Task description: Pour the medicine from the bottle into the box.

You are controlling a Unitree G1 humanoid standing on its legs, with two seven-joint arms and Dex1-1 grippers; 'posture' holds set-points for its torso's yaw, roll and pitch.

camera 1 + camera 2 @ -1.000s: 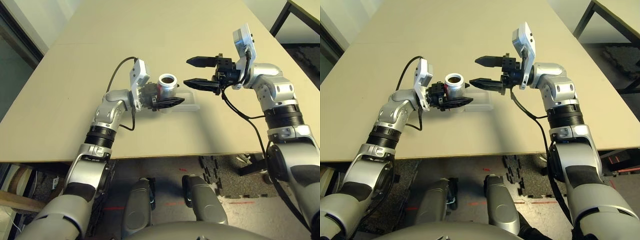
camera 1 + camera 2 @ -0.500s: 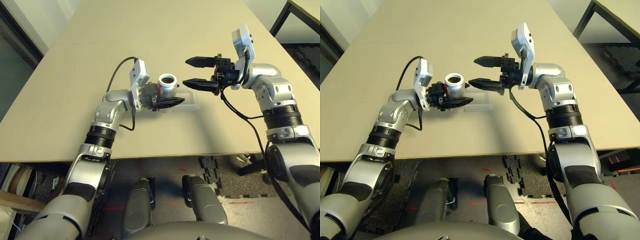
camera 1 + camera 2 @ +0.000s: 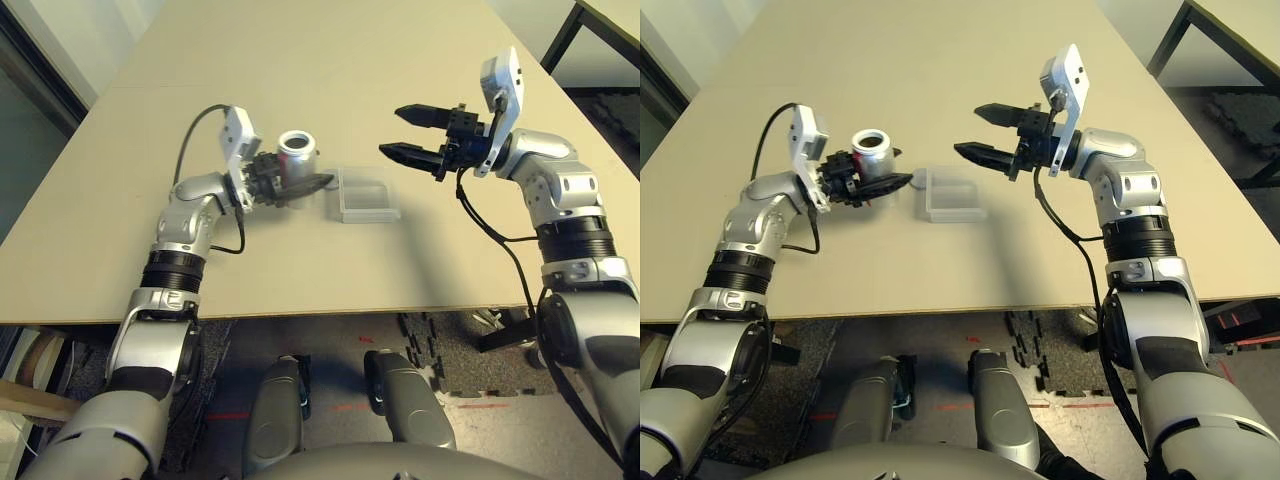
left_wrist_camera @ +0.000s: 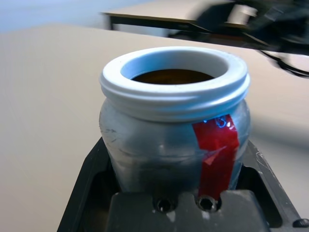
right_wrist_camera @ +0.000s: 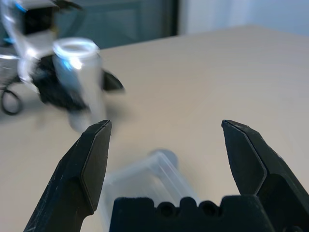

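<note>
— Beige table (image 3: 330, 90) fills most of the scene, with dark floor beyond its near edge and a black table leg at the far right. What's on it?

— Very little. A clear plastic box (image 3: 366, 194) lies flat near the middle, between the two arms and apart from both.

— Where are the arms?

— One silver forearm reaches in from each side. The left gripper (image 3: 305, 184) points toward the middle of the table, just to the left of the box. The right gripper (image 3: 412, 135) points back toward the left one, above and to the right of the box.

— And the bottle?

— The bottle (image 3: 295, 152) is clamped between the left gripper's black fingers, upright and beside the box rather than over it. Its cap is off; the left wrist view shows a white rim, a red strip down the silver side and something brown inside (image 4: 173, 76), too dark to make out single pills.

— The right one?

— Its two fingers stand wide apart with nothing between them.
</note>
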